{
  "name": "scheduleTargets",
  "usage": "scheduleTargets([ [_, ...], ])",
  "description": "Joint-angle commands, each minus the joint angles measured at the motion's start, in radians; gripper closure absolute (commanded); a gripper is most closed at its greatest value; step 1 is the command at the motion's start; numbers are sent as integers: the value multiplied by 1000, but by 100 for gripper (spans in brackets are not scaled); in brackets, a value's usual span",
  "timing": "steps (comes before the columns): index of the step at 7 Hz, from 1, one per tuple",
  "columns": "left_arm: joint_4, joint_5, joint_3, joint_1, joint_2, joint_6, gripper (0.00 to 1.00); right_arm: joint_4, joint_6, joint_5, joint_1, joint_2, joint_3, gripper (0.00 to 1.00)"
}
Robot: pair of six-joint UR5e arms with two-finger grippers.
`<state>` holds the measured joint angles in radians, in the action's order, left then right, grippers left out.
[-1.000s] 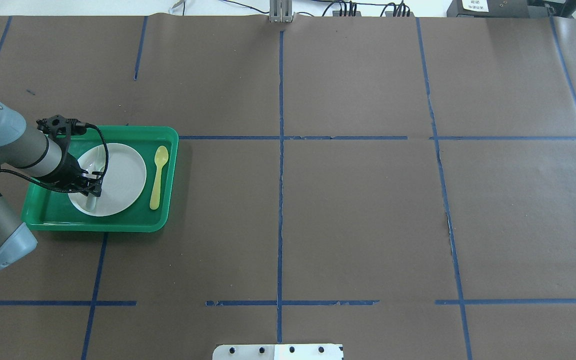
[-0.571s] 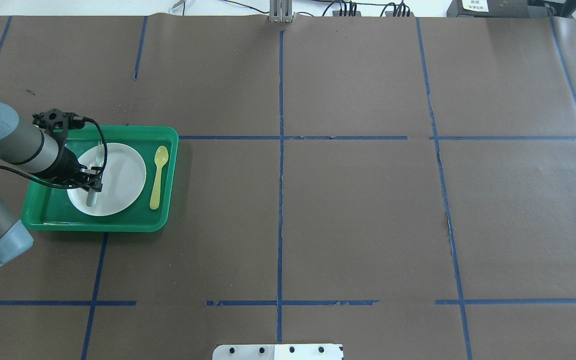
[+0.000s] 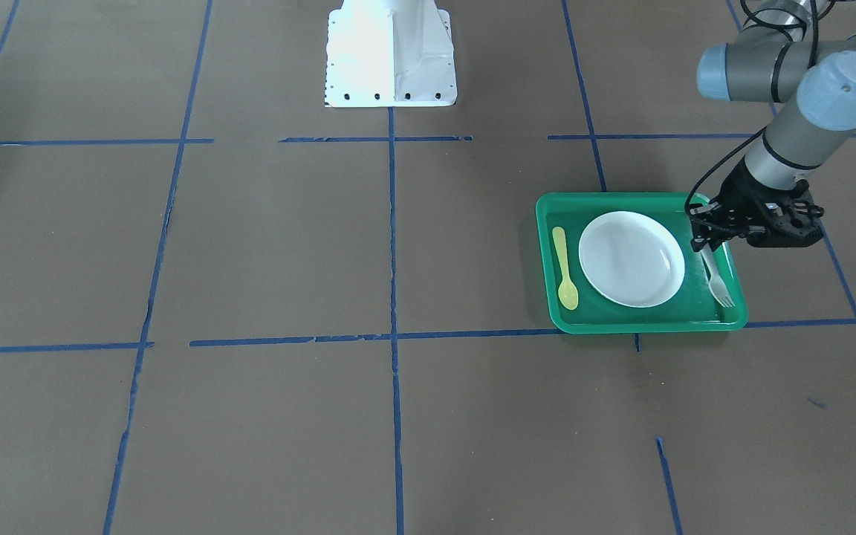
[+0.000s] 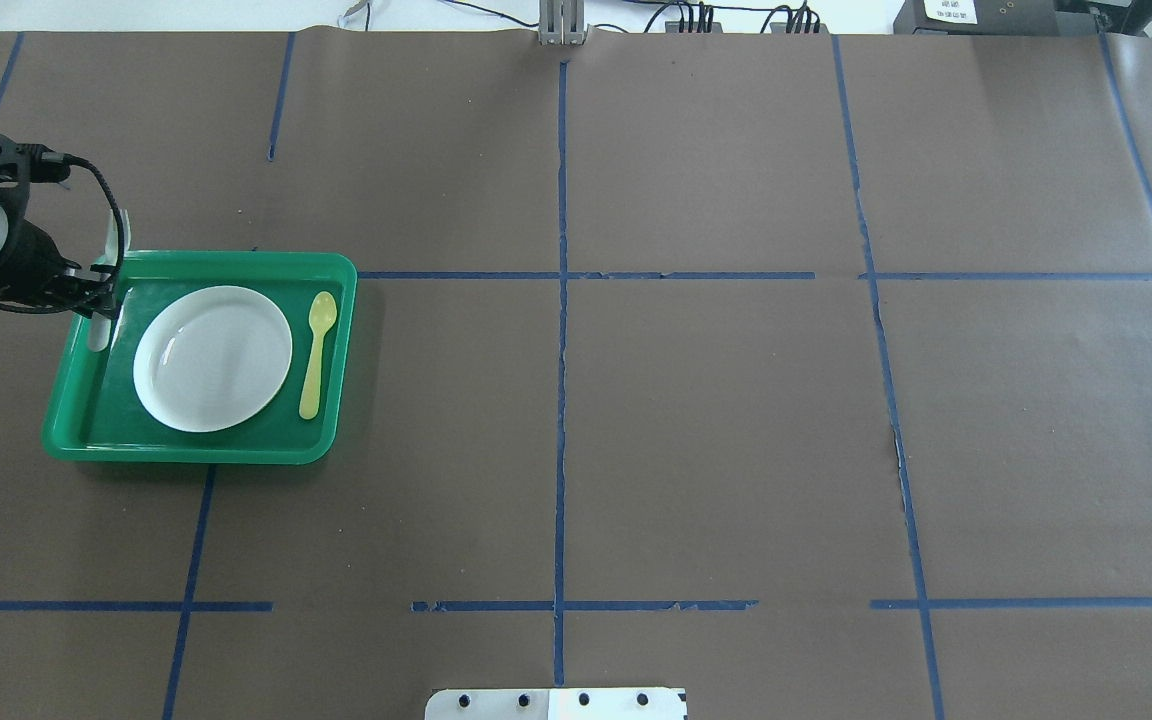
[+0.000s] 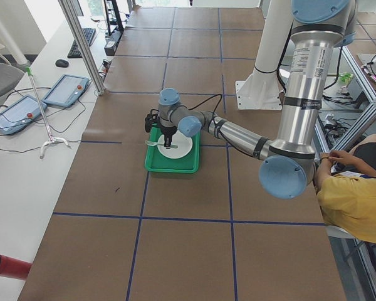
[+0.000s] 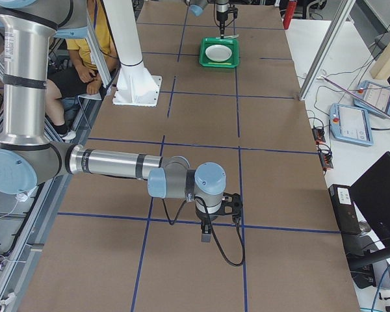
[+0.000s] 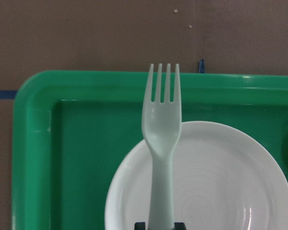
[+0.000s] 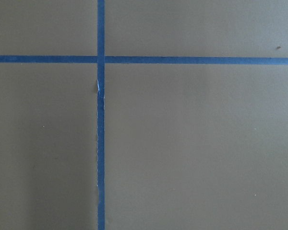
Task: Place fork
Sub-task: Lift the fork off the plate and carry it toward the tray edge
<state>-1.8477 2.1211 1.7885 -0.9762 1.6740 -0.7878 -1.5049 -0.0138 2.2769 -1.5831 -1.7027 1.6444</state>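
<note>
Change since a second ago: the left hand [image 4: 96,295] has moved off the round white plate [image 4: 213,358] toward the robot's left. It now sits over the left rim of the green rectangular plastic tray [image 4: 236,455], and the plate is fully uncovered.
Fork: the small pale translucent plastic fork [image 7: 162,143] has travelled with that hand. It lies level over the tray's left strip, between plate and rim, tines pointing away from the robot.
Left hand: clamped on the fork's handle.
Unmoved: the yellow plastic spoon [image 4: 314,350] lies in the tray just right of the plate, as before.
Hard to make out: whether the fork touches the tray. The fingers hide its middle from overhead, and the wrist view cuts off its handle end.
Right hand [image 6: 206,235]: far away over the brown taped bench [image 4: 716,420]; I cannot tell whether its fingers are apart.
</note>
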Motion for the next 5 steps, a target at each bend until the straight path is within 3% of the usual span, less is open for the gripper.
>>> scheduleTargets([
  [1, 2, -1, -81, -9, -13, 41, 100, 0, 0, -1, 0, 0, 0, 0],
  [4, -58, 13, -135, -6, -10, 10, 100, 0, 0, 1, 0, 0, 0, 0],
  [5, -58, 89, -136, 13, -10, 1, 100, 0, 0, 1, 0, 0, 0, 0],
])
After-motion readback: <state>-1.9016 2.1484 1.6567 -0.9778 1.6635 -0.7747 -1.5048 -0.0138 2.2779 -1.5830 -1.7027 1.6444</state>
